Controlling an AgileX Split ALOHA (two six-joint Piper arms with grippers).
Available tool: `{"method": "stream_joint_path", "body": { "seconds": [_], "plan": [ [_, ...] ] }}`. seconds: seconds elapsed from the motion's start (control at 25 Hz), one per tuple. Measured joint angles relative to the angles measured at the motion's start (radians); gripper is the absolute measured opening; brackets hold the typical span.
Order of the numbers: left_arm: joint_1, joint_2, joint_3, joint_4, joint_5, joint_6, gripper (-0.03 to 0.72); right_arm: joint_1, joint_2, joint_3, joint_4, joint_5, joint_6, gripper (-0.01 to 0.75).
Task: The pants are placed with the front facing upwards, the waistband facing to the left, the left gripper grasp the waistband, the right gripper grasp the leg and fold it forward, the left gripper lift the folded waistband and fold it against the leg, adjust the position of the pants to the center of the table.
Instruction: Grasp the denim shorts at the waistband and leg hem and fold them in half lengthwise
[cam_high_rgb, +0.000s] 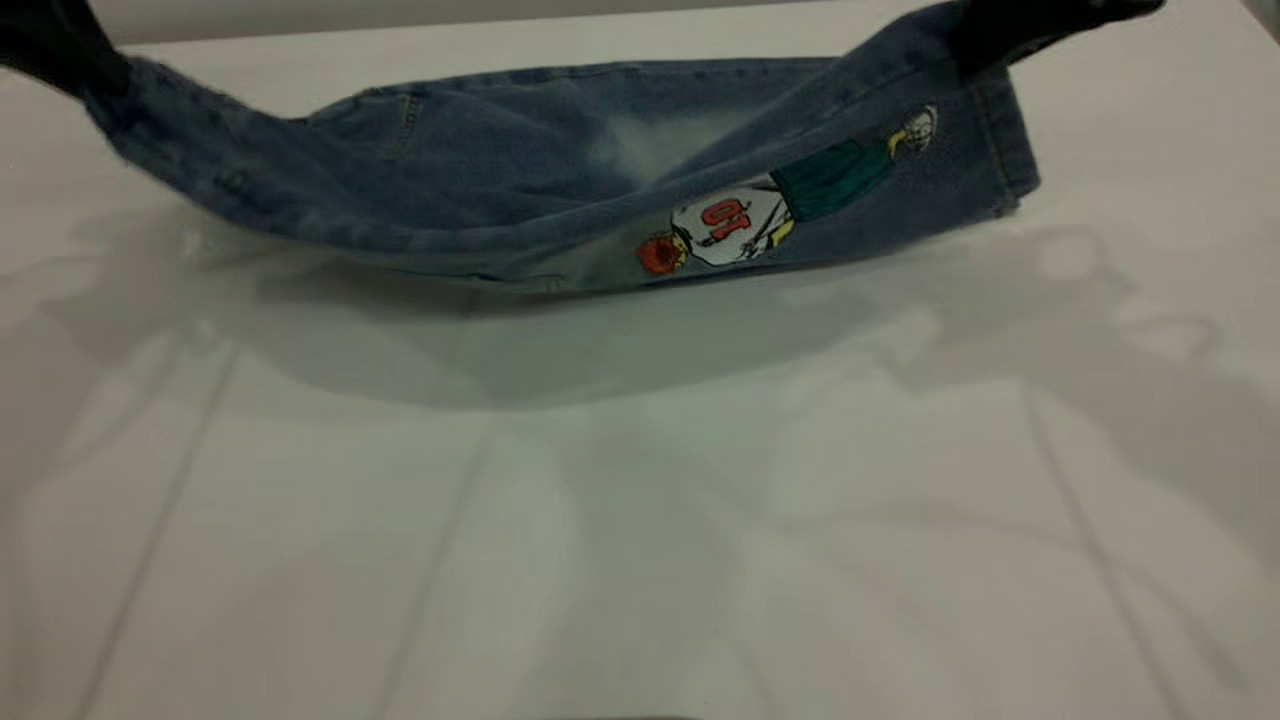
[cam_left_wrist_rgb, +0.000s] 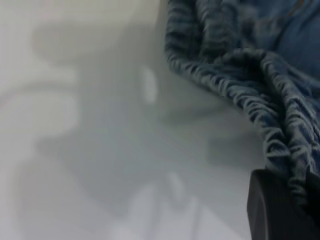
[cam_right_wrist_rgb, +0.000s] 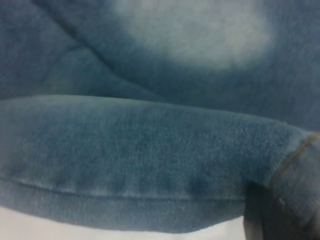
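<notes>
Pants (cam_high_rgb: 560, 190) held slung between both claws, long axis left-right, middle sagging onto surface (cam_high_rgb: 640, 520). Left claw (cam_high_rgb: 70, 55) clamped on waistband (cam_left_wrist_rgb: 280, 115); right claw (cam_high_rgb: 1010, 30) clamped on leg end. Fold judged to be carried toward far edge.

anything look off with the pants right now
Nothing damaged. The pants hang between the left gripper and right gripper, the middle sagging to the table, the back's cartoon print turned outward.
</notes>
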Motion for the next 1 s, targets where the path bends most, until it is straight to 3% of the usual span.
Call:
{"method": "stream_joint_path", "body": {
  "seconds": [0.68, 1.0],
  "plan": [
    [0.0, 0.094, -0.001, -0.351, -0.32, -0.002, 0.065, -0.001, 0.227, -0.269, 0.004, -0.099, -0.002, 0.027],
    [0.0, 0.097, -0.001, -0.572, -0.417, -0.004, 0.065, -0.001, 0.278, -0.299, 0.032, -0.234, -0.001, 0.027]
  ]
}}
